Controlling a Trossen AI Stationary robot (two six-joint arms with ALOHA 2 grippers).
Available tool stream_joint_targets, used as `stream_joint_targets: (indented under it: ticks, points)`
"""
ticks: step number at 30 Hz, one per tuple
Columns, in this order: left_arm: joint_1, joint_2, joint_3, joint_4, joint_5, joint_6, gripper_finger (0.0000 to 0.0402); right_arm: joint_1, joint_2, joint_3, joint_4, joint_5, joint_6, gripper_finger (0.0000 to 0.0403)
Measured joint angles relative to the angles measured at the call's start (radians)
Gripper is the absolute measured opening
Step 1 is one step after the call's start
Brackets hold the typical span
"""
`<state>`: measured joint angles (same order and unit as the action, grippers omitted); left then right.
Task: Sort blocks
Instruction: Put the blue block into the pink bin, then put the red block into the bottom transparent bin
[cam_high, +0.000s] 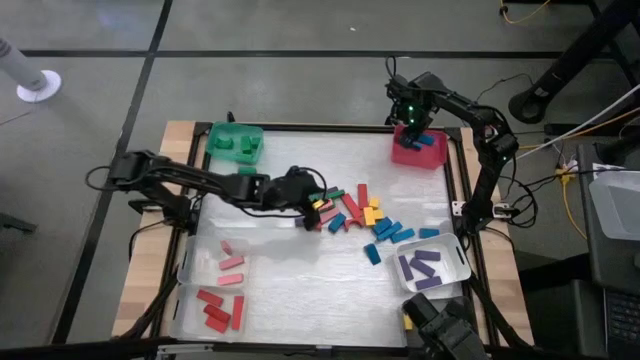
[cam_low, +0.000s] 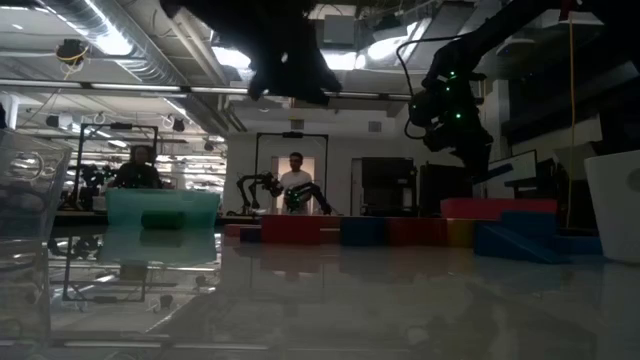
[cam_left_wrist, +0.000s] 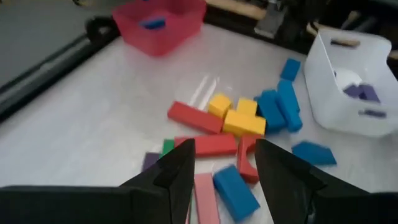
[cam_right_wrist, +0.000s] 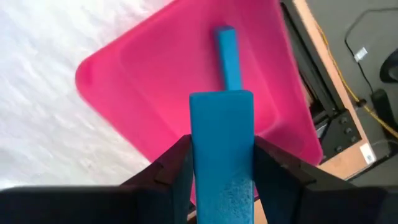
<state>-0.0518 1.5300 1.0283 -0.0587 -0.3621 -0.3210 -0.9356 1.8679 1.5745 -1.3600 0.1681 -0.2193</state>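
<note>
The loose blocks (cam_high: 360, 212) lie in a mixed pile of red, blue, yellow, pink, green and purple at the table's middle. My left gripper (cam_left_wrist: 225, 165) hovers open over the pile's left end (cam_high: 312, 205), above a pink block (cam_left_wrist: 205, 194) and a blue block (cam_left_wrist: 236, 191), touching nothing. My right gripper (cam_right_wrist: 222, 168) is at the far right (cam_high: 412, 125), shut on a blue block (cam_right_wrist: 222, 124) above the red bin (cam_right_wrist: 155, 81). Another blue block (cam_right_wrist: 229, 53) lies inside that bin. My right gripper pinches the blue block between its two fingers, one on each long side (cam_right_wrist: 198, 155). The fingers point down from above and lie along the block. Its free end (cam_right_wrist: 222, 102) sticks out past the fingertips. The block is lifted clear over the red bin.
A green bin (cam_high: 236, 142) with green blocks stands at the far left. Two clear bins (cam_high: 190, 262) at the near left hold pink blocks and, in the nearer one, red blocks. A white bin (cam_high: 455, 262) at the near right holds purple blocks. People stand in the room beyond (cam_low: 295, 185).
</note>
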Motion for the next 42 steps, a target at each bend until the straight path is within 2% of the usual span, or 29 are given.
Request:
stream_joint_targets:
  ticks: [4, 18, 31, 36, 42]
  points:
    - [0.001, 0.042, 0.000, -0.028, 0.042, -0.011, 0.0155, 0.000, 0.000, 0.000, 0.002, 0.024, 0.036, 0.0147]
    - [-0.001, 0.149, 0.000, -0.147, 0.177, 0.131, 0.0155, -0.001, 0.000, 0.000, 0.009, 0.057, 0.085, 0.0150]
    - [0.000, 0.154, 0.000, -0.224, 0.204, 0.175, 0.0155, -0.001, 0.000, 0.000, 0.009, 0.061, 0.118, 0.0261]
    - [0.000, 0.193, -0.001, -0.217, 0.211, 0.213, 0.0155, 0.000, 0.000, 0.000, 0.005, 0.021, 0.118, 0.0268]
    - [0.006, 0.255, -0.001, -0.215, 0.215, 0.268, 0.0155, 0.000, 0.000, 0.000, -0.002, -0.012, 0.118, 0.0257]
